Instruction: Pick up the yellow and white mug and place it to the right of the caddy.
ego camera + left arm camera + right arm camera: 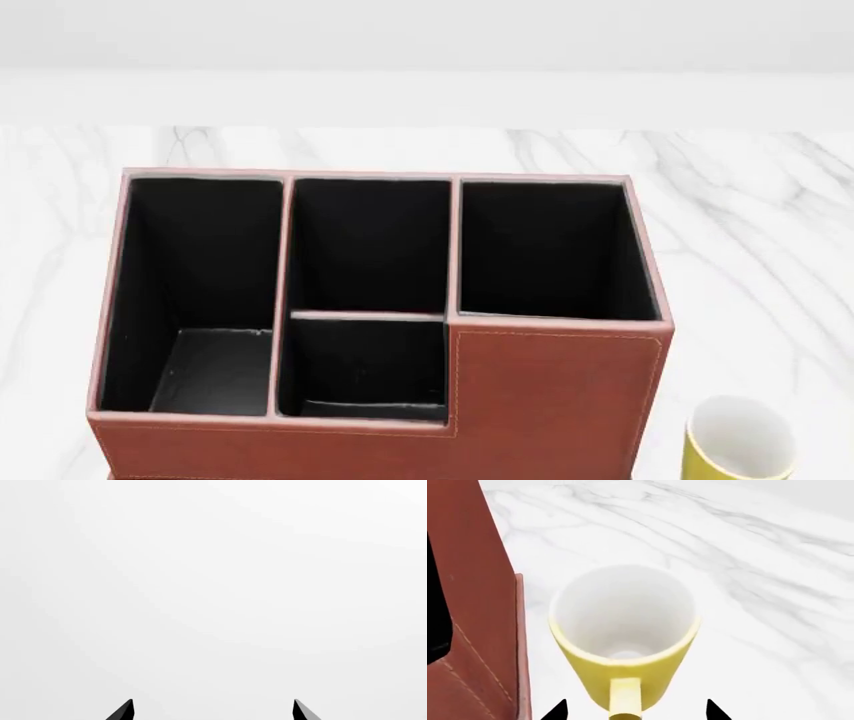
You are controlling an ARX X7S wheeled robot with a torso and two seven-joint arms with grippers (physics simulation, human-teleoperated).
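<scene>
Right now the yellow and white mug stands upright on the white marble table, just beside the right end of the caddy and toward its front corner, with bare marble showing between the two in the head view. Its white inside faces up and only the upper part of it shows at the lower edge of that view. The caddy is a reddish-brown box with stitched edges and black-lined compartments: three along the back and a lower one in the stepped front, all showing only their black lining. In the right wrist view the mug fills the middle, its yellow loop handle pointing toward the camera, and the caddy's brown side wall rises just beside it. The right gripper shows only as two dark fingertips, spread apart on either side of the handle and clear of the mug's wall; they pinch nothing. The left gripper likewise shows two dark fingertips spread wide apart with nothing between them, and beyond them its camera sees only a plain pale surface. Neither arm appears in the head view.
</scene>
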